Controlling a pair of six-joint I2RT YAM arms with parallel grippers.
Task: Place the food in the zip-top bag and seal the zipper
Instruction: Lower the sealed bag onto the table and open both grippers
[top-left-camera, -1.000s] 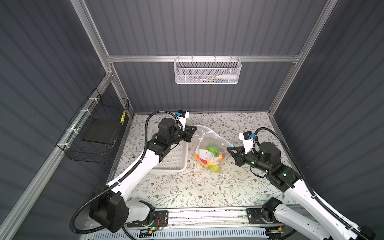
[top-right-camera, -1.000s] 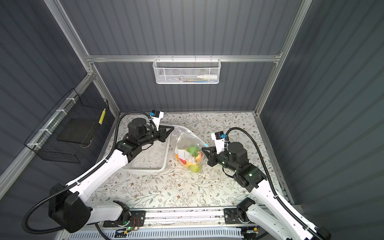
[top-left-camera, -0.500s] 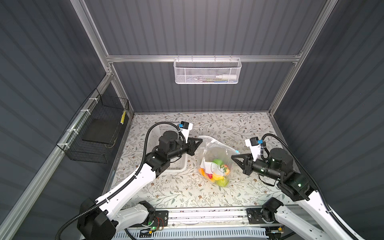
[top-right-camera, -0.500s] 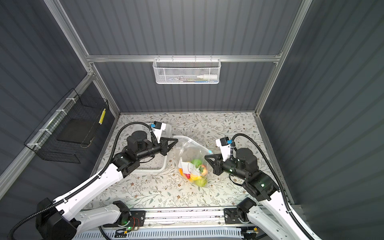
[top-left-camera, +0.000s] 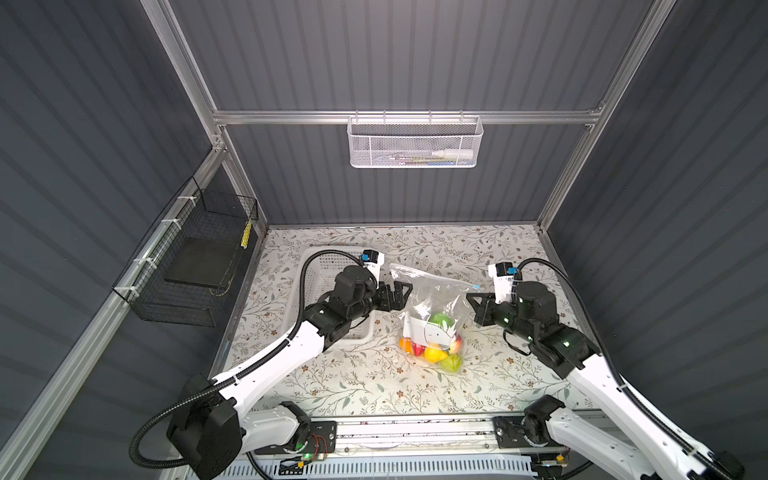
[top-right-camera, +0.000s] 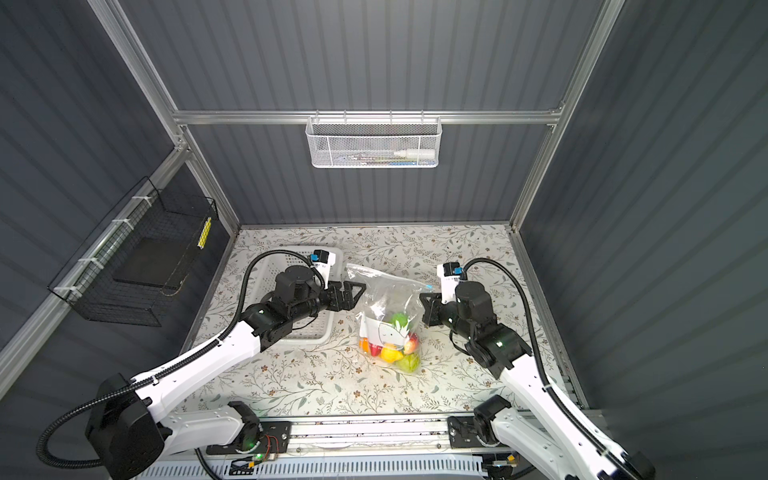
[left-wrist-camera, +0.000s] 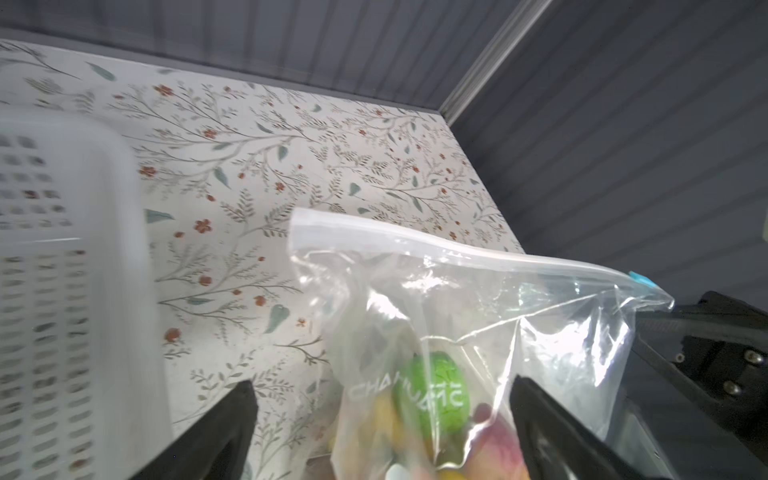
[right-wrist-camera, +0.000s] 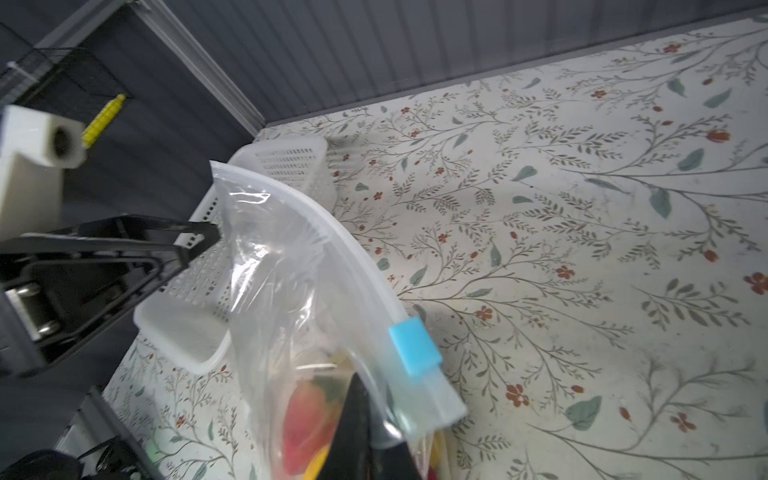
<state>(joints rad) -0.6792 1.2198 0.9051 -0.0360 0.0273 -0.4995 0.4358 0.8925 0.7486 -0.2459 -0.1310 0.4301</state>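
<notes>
**Zip-top bag (top-left-camera: 436, 299) held at one corner by the right gripper (top-left-camera: 468, 296), food (top-left-camera: 436, 349) inside**

The bag stands near the middle of the floral table (top-left-camera: 374, 374), just beside the white basket (top-left-camera: 353, 336), and both top views show it between the two arms. Its mouth edge is raised. Its loaded bottom sags low and appears to rest on the table, though contact cannot be confirmed. The food is bunched at the bottom behind a white label (top-left-camera: 428, 332). Green, yellow, orange and red pieces show through the plastic, and the left wrist view shows a round green fruit (left-wrist-camera: 432, 395) most clearly.

The right gripper's jaws are pinched together on the plastic just under the zipper (right-wrist-camera: 332, 232), close to the light-blue slider (right-wrist-camera: 413, 345). That slider sits at the end of the strip nearest this gripper. Along its visible length the strip looks pressed flat. Whether it is sealed all the way under the slider cannot be told.

The left gripper (top-left-camera: 405, 296) is spread wide and grips nothing. In the left wrist view its two fingers (left-wrist-camera: 245, 399) stand well apart on either side of the bag's body. In the top views its tips are just beside the bag's free upper corner, and whether they touch the plastic is unclear.
</notes>
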